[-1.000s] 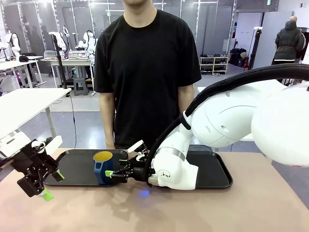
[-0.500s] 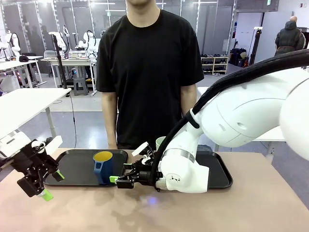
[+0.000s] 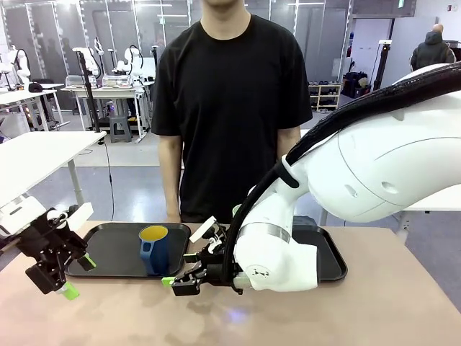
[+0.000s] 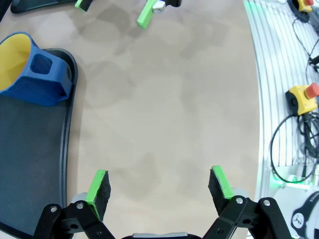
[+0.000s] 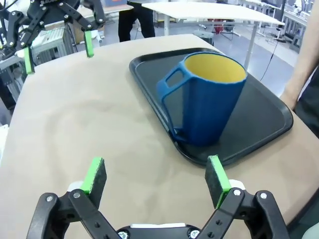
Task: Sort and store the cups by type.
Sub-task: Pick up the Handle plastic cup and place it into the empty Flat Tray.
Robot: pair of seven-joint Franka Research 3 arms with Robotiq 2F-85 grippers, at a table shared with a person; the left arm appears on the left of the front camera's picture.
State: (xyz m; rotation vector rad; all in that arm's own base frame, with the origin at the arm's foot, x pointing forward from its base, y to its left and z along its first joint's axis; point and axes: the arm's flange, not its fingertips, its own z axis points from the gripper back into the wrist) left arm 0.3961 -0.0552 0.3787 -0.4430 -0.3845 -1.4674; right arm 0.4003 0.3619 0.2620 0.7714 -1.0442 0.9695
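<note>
Your blue mug (image 3: 155,248) stands upright near the front edge of the left black tray (image 3: 108,252), handle toward the robot. Your right gripper (image 3: 189,272) sits low over the table just in front of it, jaws spread wide and empty. Your left gripper (image 3: 70,270) hovers off the tray's left end, also spread and holding nothing.
</note>
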